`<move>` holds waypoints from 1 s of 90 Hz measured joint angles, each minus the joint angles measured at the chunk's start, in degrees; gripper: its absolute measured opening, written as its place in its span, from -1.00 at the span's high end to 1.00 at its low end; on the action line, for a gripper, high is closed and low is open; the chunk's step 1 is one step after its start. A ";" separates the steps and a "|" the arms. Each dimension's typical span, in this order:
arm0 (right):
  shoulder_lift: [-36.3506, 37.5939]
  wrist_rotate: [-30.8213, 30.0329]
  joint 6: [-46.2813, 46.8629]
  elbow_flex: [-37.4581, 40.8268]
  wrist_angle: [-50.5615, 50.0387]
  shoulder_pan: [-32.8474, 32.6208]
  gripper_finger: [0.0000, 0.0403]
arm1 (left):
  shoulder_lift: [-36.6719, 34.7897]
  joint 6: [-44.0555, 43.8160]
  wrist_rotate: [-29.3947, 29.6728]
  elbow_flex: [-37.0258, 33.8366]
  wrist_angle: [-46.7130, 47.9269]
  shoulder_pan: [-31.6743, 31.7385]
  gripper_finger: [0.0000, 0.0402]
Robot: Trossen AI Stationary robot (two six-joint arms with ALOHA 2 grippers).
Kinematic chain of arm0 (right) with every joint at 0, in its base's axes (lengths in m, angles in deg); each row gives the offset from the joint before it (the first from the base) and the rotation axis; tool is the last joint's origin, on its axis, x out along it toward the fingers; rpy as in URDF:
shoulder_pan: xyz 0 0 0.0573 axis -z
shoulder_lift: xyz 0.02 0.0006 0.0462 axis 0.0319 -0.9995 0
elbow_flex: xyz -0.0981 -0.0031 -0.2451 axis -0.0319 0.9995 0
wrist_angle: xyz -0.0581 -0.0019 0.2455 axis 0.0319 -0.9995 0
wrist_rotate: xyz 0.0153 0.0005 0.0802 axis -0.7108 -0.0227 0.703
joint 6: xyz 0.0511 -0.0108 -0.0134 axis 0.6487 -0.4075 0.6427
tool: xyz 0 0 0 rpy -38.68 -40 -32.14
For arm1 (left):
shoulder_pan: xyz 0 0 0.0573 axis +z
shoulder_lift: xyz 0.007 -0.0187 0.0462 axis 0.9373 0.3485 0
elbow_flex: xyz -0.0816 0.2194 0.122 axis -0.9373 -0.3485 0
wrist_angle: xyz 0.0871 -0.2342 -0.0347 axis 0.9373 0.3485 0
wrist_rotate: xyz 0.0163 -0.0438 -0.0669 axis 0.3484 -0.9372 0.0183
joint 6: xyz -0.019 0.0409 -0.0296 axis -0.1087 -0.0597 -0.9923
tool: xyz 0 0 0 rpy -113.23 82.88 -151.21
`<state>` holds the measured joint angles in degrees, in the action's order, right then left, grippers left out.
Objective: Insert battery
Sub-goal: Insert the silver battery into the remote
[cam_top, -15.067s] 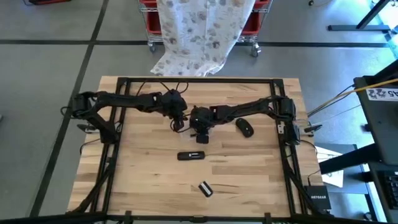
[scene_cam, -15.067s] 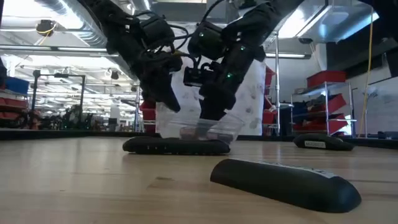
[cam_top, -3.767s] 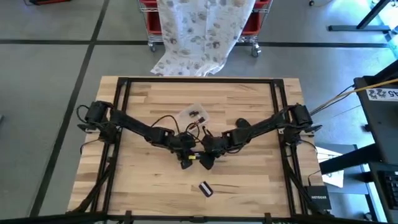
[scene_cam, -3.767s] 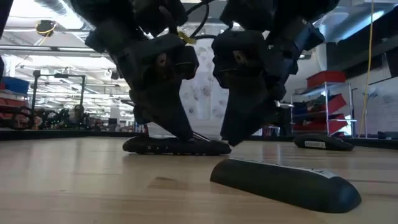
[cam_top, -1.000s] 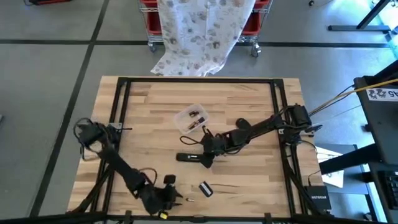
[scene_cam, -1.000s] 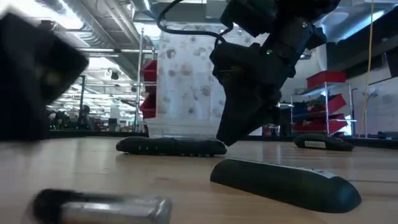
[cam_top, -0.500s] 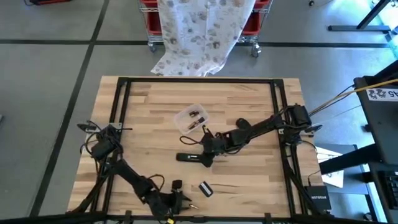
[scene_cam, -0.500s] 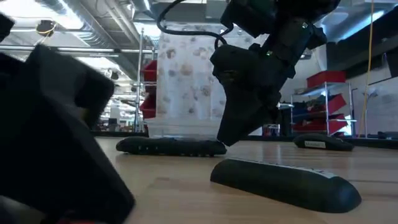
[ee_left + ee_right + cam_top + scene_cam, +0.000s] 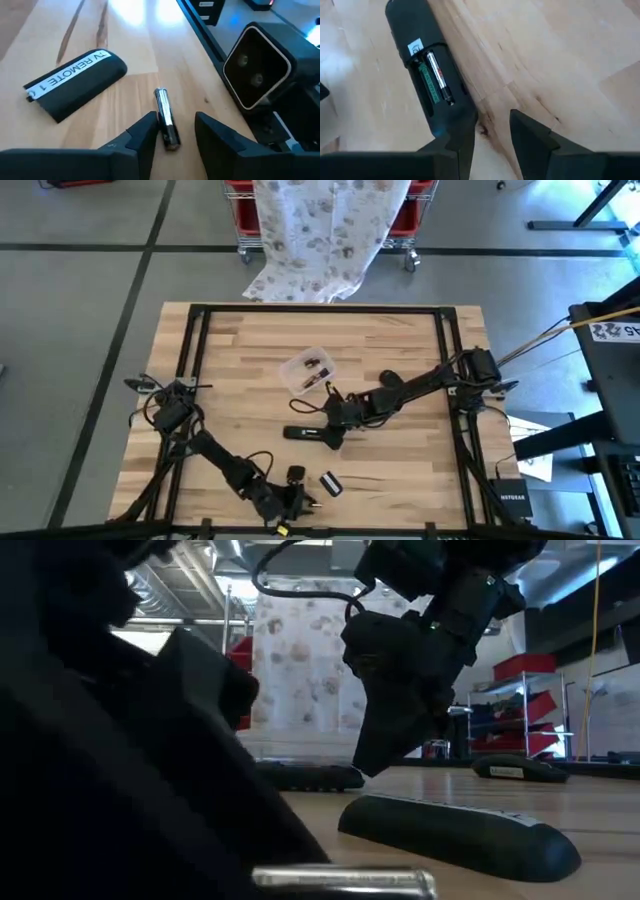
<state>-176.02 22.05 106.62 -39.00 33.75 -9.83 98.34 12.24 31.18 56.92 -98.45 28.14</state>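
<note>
a loose battery (image 9: 166,118) lay flat on the wooden tabletop (image 9: 250,360) close to its near edge, just beside a black cover piece (image 9: 75,83) labelled "remote 1", the two not touching. the left tool (image 9: 172,136) was low over that battery with its fingers (image 9: 144,135) spread, one on each side of the battery's nearer end, not gripping it. near the middle of the tabletop a black remote (image 9: 430,85) lay on its face with its battery bay uncovered; one battery (image 9: 438,77) already sat in the bay next to a green strip. the right tool (image 9: 492,131) was at the end of that remote, fingers parted and holding nothing, one finger against the remote's end. farther toward the far edge was a clear plastic box (image 9: 308,369) with small dark items inside, and toward the right edge a dark computer mouse lay on the wood.
</note>
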 joint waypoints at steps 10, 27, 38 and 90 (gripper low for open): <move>0.00 0.52 -0.10 0.02 -0.40 0.00 0.48 | 0.02 -3.27 -0.83 0.01 0.26 0.11 0.67; 0.00 1.40 -0.26 0.02 -0.35 0.00 0.48 | -1.55 -13.19 -1.65 0.19 4.98 0.41 0.94; 0.46 1.69 -0.33 0.02 -0.28 0.00 0.48 | -6.06 -17.49 -1.66 -0.10 14.08 0.46 0.95; 7.34 2.87 -1.59 0.02 -0.01 0.12 0.48 | -26.64 -7.35 -11.04 0.23 53.71 22.83 0.97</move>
<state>-168.68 24.92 105.04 -38.98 33.74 -9.71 71.70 4.89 20.14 57.15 -44.74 50.96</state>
